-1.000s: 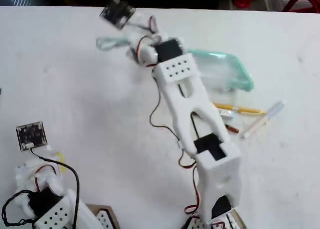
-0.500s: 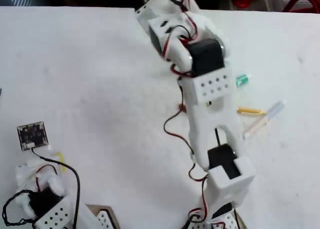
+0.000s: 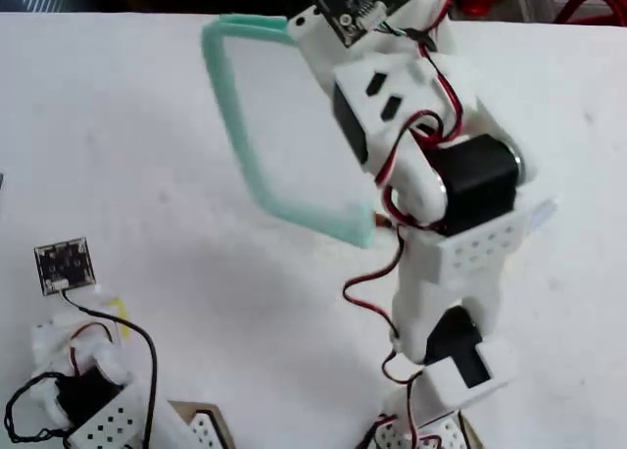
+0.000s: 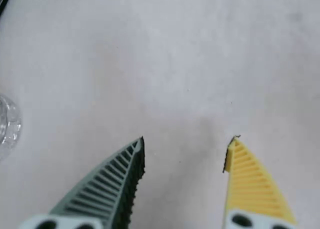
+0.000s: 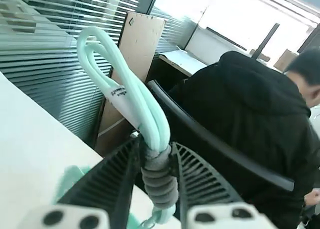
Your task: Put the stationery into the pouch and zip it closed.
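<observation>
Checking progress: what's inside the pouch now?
The pouch is clear: just white table shows through, nothing looks inside. Its corner by the right gripper is covered by the arm.

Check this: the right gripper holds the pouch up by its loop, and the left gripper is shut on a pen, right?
No: the left wrist view shows the left gripper open and empty. The right gripper does hold the pouch up by its loop.
</observation>
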`<state>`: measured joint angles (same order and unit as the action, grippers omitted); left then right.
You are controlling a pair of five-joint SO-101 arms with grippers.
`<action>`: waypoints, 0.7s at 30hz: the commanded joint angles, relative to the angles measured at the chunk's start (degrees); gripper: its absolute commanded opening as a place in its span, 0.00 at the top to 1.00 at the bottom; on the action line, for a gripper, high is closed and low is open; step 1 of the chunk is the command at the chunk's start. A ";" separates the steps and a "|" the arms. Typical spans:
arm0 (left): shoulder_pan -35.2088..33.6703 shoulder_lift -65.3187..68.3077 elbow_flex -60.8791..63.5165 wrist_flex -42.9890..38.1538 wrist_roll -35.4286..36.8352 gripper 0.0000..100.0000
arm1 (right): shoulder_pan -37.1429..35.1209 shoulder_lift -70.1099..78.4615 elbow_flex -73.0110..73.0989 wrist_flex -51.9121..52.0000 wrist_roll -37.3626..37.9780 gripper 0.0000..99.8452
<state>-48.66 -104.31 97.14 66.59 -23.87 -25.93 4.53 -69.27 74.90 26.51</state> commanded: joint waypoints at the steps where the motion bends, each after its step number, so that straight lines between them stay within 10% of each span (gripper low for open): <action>1: 0.48 -0.48 -0.18 0.44 0.62 0.73 | 0.04 -3.74 -2.02 2.24 -2.73 0.98; 15: 2.33 -0.48 -15.12 -8.18 7.30 0.73 | -7.69 -3.65 -1.85 9.19 -2.64 0.98; 21: 23.16 -0.31 -29.71 -7.91 20.31 0.73 | -7.87 -3.47 -1.76 9.27 -2.99 0.98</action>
<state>-39.96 -104.48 77.10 60.00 -10.15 -33.67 3.12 -69.27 84.04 24.13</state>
